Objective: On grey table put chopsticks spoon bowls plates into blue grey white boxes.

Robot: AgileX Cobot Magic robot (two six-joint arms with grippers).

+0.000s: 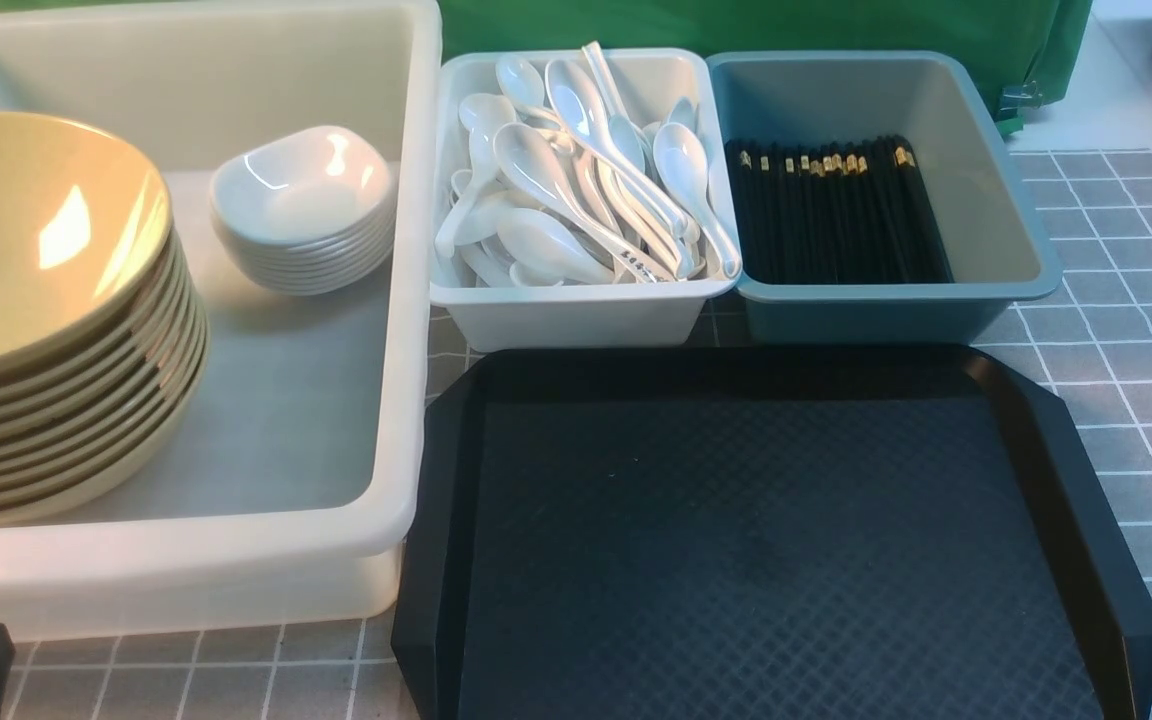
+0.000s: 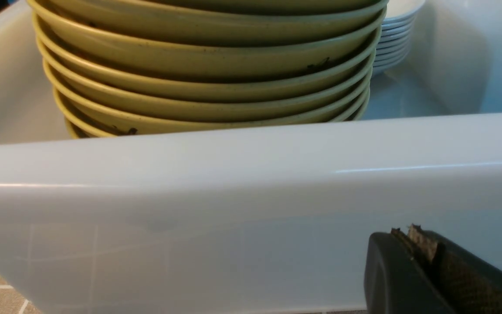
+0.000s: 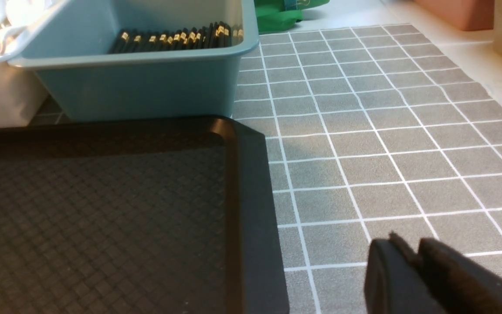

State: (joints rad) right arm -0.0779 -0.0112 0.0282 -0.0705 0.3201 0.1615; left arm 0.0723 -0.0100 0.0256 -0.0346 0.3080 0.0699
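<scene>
Glossy white spoons (image 1: 576, 170) are lying heaped in the white box (image 1: 576, 310); both grippers (image 2: 425, 266) (image 3: 416, 270) are sitting empty, the left closed, the right part open.

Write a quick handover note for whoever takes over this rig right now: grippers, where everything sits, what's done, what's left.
Left gripper: shut, empty, outside the white box.
Right gripper: part open, empty, over the grey table.
Yellow bowls and white plates: stacked in the white box.
Spoons: in the grey-white box.
Chopsticks: in the blue box.
Black tray: nothing on it.
Done: everything visible is sorted.
Left: nothing visible.
</scene>
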